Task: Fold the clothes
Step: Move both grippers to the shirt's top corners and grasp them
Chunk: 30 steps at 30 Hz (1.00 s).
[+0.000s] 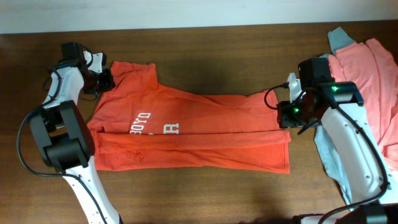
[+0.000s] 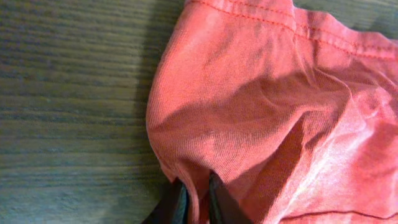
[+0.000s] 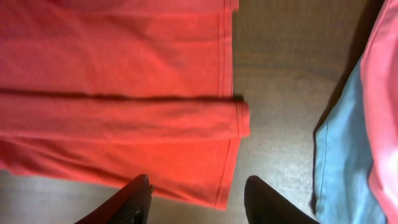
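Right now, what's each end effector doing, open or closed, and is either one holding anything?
Left end effector: closed, pinching the orange shirt.
Right end effector: open, holding nothing.

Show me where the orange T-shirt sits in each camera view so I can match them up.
Overhead: the orange T-shirt lies spread across the table's middle, between the two arms.
Left wrist: the orange T-shirt fills the centre and right, its edge pinched in the left end effector at the bottom.
Right wrist: the orange T-shirt covers the left two thirds, its hem between the fingers of the open right end effector.
Shared landmark: the dark wooden table.
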Each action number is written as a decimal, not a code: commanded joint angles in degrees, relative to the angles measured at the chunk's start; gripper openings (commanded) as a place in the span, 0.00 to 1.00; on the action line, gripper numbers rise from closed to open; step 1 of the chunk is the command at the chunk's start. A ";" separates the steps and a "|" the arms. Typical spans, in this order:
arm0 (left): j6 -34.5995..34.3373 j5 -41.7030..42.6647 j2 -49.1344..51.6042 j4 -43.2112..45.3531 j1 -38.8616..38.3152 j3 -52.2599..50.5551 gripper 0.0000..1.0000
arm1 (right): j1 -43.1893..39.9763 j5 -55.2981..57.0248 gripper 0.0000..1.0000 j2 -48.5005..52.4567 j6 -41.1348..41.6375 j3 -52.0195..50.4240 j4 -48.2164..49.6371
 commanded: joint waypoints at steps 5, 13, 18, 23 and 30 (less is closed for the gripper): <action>-6.08 -4.11 0.63 -4.48 0.26 0.52 0.08 | 0.15 0.92 0.53 5.29 -0.39 0.87 14.75; -7.30 -5.03 0.63 -7.19 0.20 0.52 0.08 | -2.56 1.14 0.49 20.76 2.64 0.90 26.40; -7.30 -5.01 0.63 -7.41 0.17 0.52 0.09 | -7.41 -4.17 0.47 26.43 5.05 0.90 28.94; -7.30 -5.01 0.66 -7.48 0.17 0.52 0.09 | -8.31 -10.36 0.44 28.44 3.56 0.87 29.05; -7.30 -5.03 0.66 -7.72 0.17 0.50 0.09 | -8.00 -11.41 0.44 29.35 3.54 0.87 29.33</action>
